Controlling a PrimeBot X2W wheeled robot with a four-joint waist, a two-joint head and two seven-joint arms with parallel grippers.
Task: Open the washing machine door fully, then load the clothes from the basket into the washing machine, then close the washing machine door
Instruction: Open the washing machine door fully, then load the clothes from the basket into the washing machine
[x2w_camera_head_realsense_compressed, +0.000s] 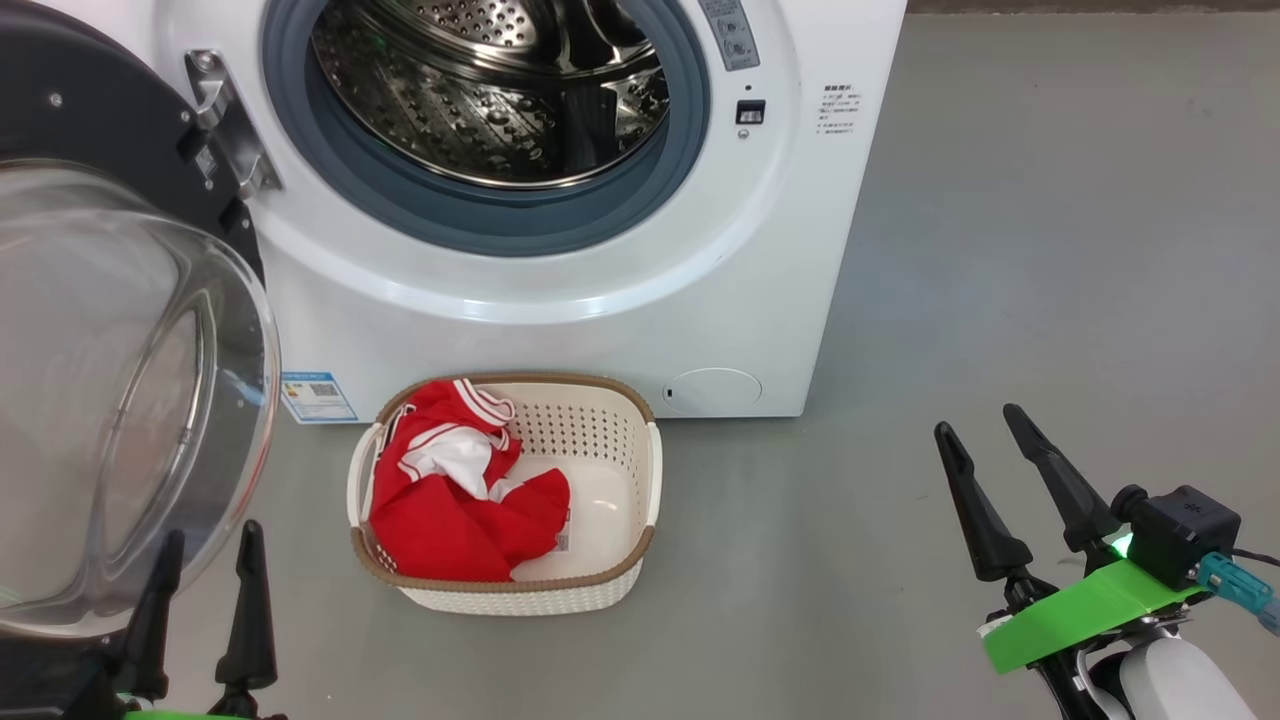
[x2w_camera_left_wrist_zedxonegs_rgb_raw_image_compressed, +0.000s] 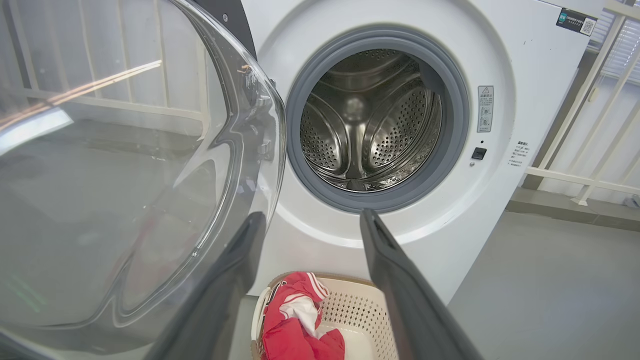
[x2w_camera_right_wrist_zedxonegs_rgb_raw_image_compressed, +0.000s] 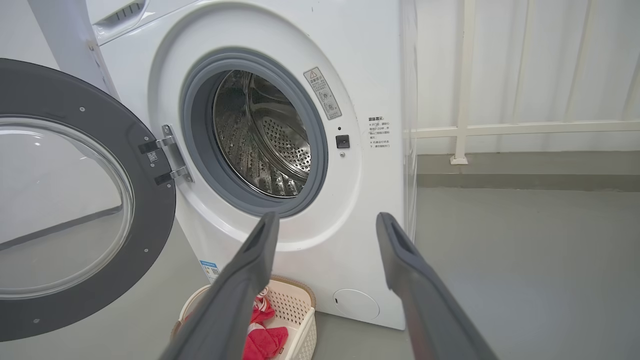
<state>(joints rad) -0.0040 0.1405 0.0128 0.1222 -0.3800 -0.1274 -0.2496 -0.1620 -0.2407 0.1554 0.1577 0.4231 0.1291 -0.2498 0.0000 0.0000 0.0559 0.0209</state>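
Your left gripper (x2w_camera_head_realsense_compressed: 212, 535) is holding its two dark fingers wide apart with nothing between them. It is sitting at the lower left of the head view, just in front of the clear glass bowl of the washing machine door (x2w_camera_head_realsense_compressed: 100, 120). Your right gripper (x2w_camera_head_realsense_compressed: 977, 422) is likewise standing wide open and empty, hanging over bare grey floor (x2w_camera_head_realsense_compressed: 1000, 250) well to the right of everything else. The door is hanging wide open to the left on its metal hinge (x2w_camera_head_realsense_compressed: 225, 120), its bulging window facing you. Beyond it the washing machine (x2w_camera_head_realsense_compressed: 560, 330) is standing with its mouth uncovered, the grey rubber ring (x2w_camera_head_realsense_compressed: 500, 225) framing the steel drum (x2w_camera_head_realsense_compressed: 490, 90) and its bare perforated wall. The basket (x2w_camera_head_realsense_compressed: 520, 600) is sitting on the floor at the foot of the machine's front, between the blue label sticker (x2w_camera_head_realsense_compressed: 318, 397) and the small round flap (x2w_camera_head_realsense_compressed: 712, 390). The clothes (x2w_camera_head_realsense_compressed: 450, 510), red with white patches, are lying bunched in the basket's left half. They are leaving the right side of its bottom bare, and neither gripper is touching them.
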